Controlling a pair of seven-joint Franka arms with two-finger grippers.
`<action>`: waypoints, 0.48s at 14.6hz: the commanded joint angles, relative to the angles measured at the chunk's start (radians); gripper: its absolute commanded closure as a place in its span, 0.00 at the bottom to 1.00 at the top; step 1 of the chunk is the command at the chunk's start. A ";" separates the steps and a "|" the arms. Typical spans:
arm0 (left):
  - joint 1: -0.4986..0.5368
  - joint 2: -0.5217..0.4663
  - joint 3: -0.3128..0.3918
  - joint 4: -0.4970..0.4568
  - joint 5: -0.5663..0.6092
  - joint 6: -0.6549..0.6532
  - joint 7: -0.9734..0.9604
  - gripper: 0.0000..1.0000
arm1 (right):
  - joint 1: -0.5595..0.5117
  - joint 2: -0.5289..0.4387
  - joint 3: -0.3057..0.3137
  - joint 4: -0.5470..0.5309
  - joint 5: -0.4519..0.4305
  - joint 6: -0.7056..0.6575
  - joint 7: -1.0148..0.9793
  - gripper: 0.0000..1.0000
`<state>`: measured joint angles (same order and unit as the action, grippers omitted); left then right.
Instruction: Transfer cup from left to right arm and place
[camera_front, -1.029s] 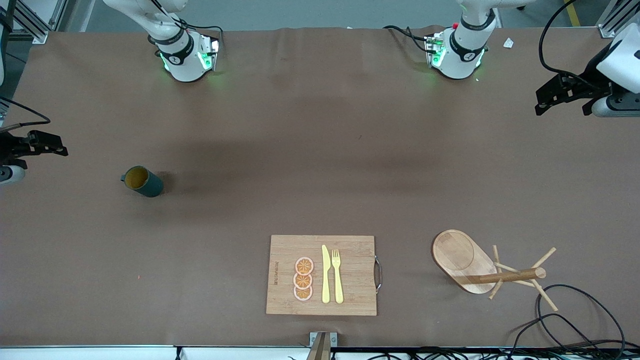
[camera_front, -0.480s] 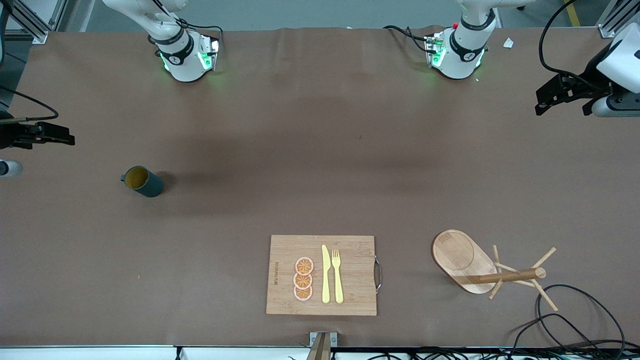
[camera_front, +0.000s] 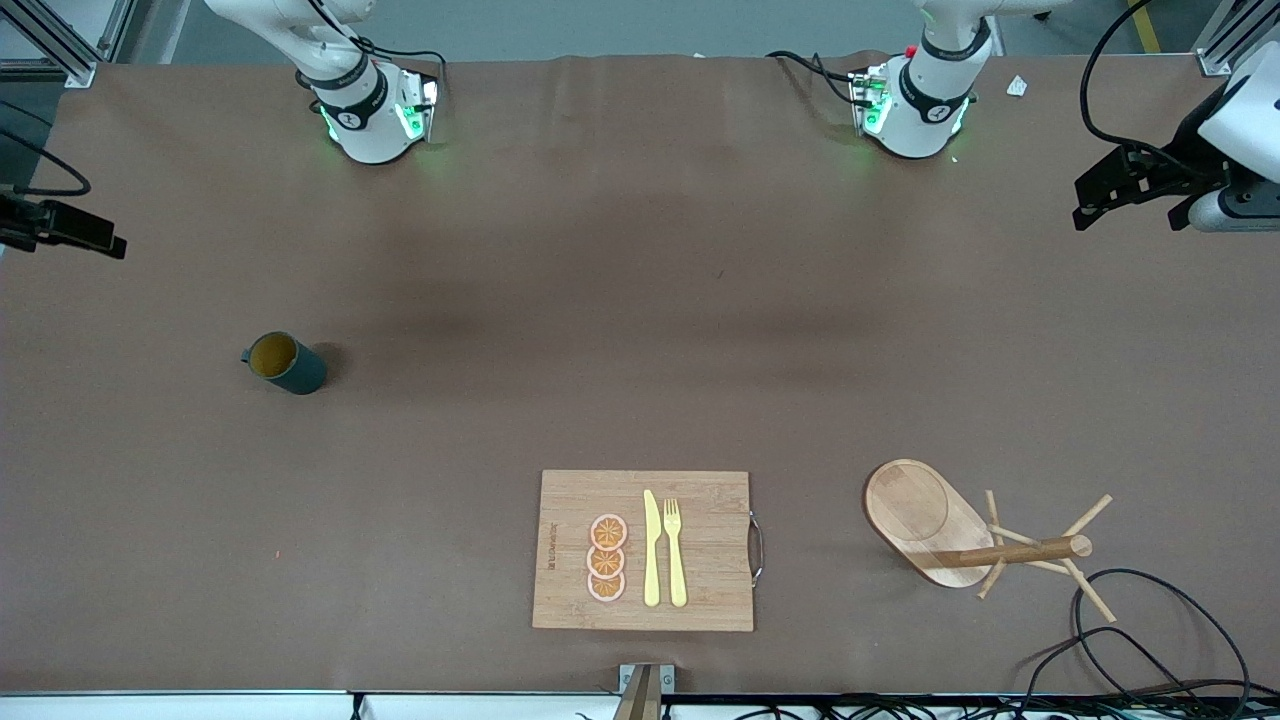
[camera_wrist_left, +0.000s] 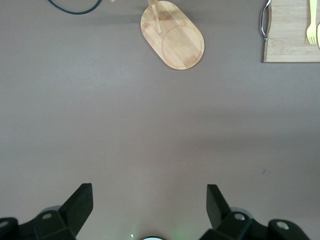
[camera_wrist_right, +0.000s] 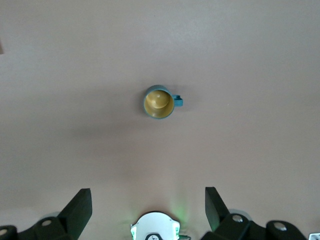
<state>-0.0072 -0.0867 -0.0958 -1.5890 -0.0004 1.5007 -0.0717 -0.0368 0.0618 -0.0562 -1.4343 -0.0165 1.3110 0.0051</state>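
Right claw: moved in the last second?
Yes. In the front view the right claw has shifted toward the robots' bases, ending farther from the cup, which stands where it was on the table.

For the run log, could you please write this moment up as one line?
cup: upright on table, toward right arm's end, unheld | right gripper: jaws open, empty, high over table edge | left gripper: jaws open, empty, waiting

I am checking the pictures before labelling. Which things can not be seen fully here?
- Right gripper: front view, cut off by the picture's edge.
- Cutting board: left wrist view, cut by the edge.
- Print on the cutting board: front view, too small to read.
- Cup outside: right wrist view, seen only from above.
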 joint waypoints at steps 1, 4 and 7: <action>0.001 -0.010 0.004 0.006 0.011 -0.007 0.033 0.00 | -0.008 -0.155 -0.004 -0.191 0.030 0.088 0.029 0.00; 0.001 -0.011 0.005 0.006 0.013 -0.008 0.036 0.00 | -0.006 -0.223 -0.004 -0.273 0.029 0.123 0.029 0.00; 0.001 -0.011 0.005 0.007 0.011 -0.008 0.036 0.00 | -0.006 -0.235 -0.004 -0.273 0.029 0.116 0.026 0.00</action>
<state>-0.0072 -0.0867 -0.0931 -1.5875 -0.0004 1.5007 -0.0574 -0.0379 -0.1319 -0.0630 -1.6596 -0.0040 1.4049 0.0141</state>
